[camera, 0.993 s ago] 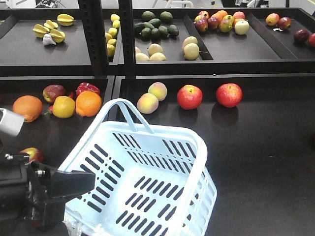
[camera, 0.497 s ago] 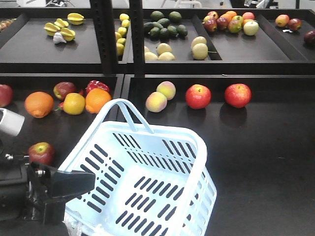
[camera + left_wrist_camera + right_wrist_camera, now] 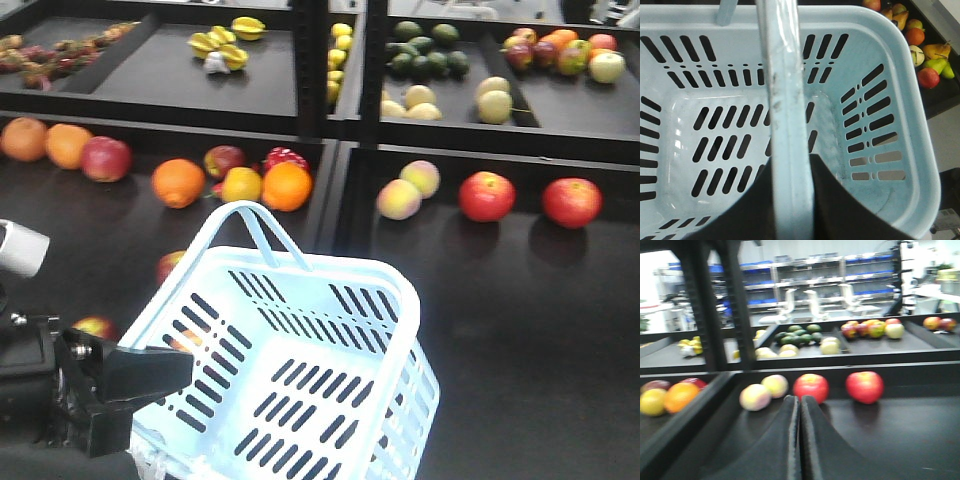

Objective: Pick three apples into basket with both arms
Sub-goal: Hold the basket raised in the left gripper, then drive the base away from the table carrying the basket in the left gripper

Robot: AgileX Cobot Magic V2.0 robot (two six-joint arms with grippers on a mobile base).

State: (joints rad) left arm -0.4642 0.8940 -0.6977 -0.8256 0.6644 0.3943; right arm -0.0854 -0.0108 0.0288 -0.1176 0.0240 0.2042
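Apples in dark red sit toward the left of the lower shelf (image 3: 560, 330). The small apple (image 3: 95, 327) is just beside the left arm (image 3: 40, 400), and the far-left apple (image 3: 107, 158) lies next to two oranges (image 3: 68, 145). The hidden apple (image 3: 170, 266) is half behind the basket (image 3: 400, 300) wall, and the back apple (image 3: 223, 160) is just beside a citrus cluster (image 3: 285, 186). None is in the basket, which is empty; the left gripper (image 3: 791, 160) looks clamped on its handle (image 3: 782, 75). Further right lie two peaches (image 3: 410, 190) and two brighter red apples (image 3: 486, 196). The right gripper (image 3: 800, 440), empty with its fingers pressed together, faces that stretch of shelf. I judge the apples firm, smooth and ready to roll, so each is best gripped from above across its widest girth and squeezed gently.
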